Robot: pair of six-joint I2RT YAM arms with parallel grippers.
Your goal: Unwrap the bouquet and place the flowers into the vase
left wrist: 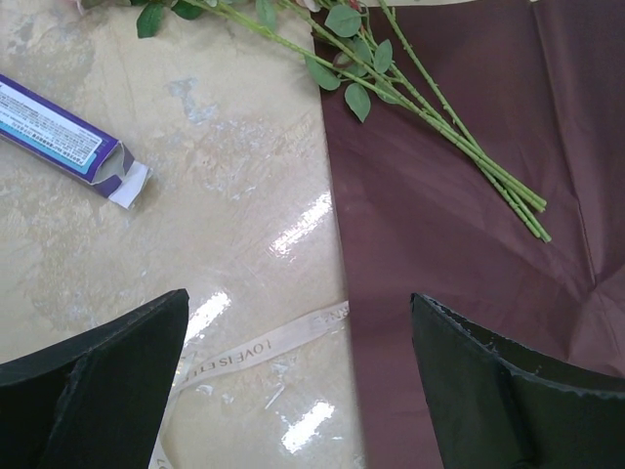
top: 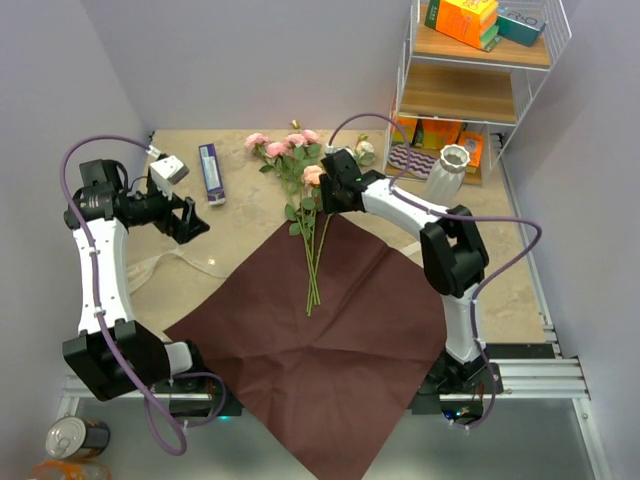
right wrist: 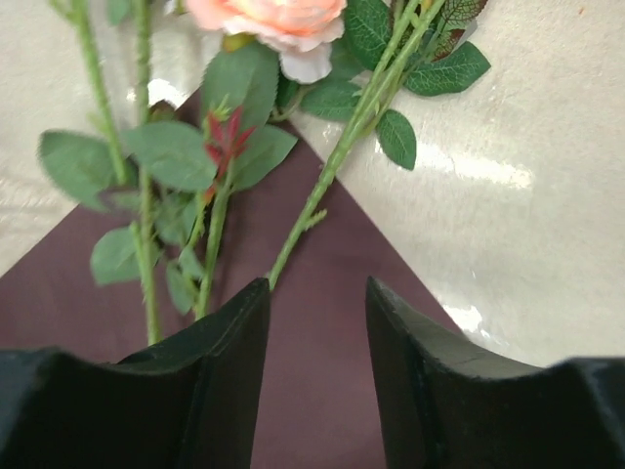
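Top external: flowers (top: 308,215) lie across the maroon paper's (top: 330,350) far corner; the vase (top: 447,172) stands far right by a wire rack (top: 480,90).
Left wrist and top external show ribbon (left wrist: 264,344) on the glossy marbled bench (left wrist: 146,254), left jaws spread wide; right jaws part-spread, empty, near the stems.

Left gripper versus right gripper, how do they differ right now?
The left gripper is spread wide; the right gripper shows a narrower gap. The left gripper hovers over the table near the ribbon, away from the flowers; the right gripper is at the flowers' stems, over the maroon paper. Both hold nothing.
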